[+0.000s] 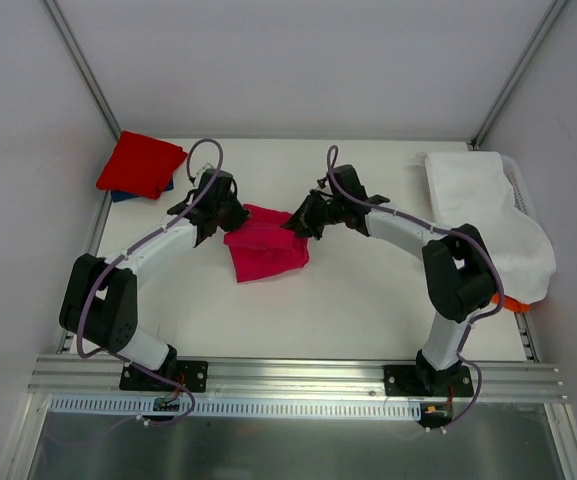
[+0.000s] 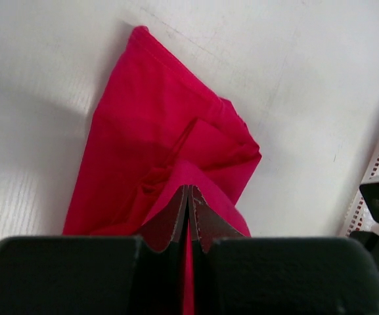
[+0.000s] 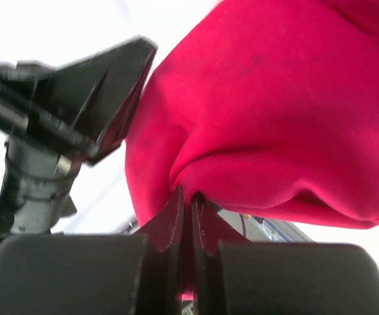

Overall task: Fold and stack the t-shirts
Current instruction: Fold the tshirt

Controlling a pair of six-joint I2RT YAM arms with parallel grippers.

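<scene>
A crimson-pink t-shirt (image 1: 265,250) lies partly folded in the middle of the table, a nearer part lifted. My left gripper (image 1: 230,218) is shut on its left side, and the cloth (image 2: 150,138) spreads away from the pinching fingertips (image 2: 190,190). My right gripper (image 1: 293,224) is shut on the right side; in the right wrist view the cloth (image 3: 274,111) bulges just above the jaws (image 3: 186,193). A folded bright red t-shirt (image 1: 140,163) rests at the far left corner on top of a blue one (image 1: 120,195), of which only an edge shows.
A white cloth (image 1: 483,215) drapes over a white basket (image 2: 376,190) at the table's right side, with an orange item (image 1: 509,302) at its near end. Grey walls and metal posts enclose the table on three sides.
</scene>
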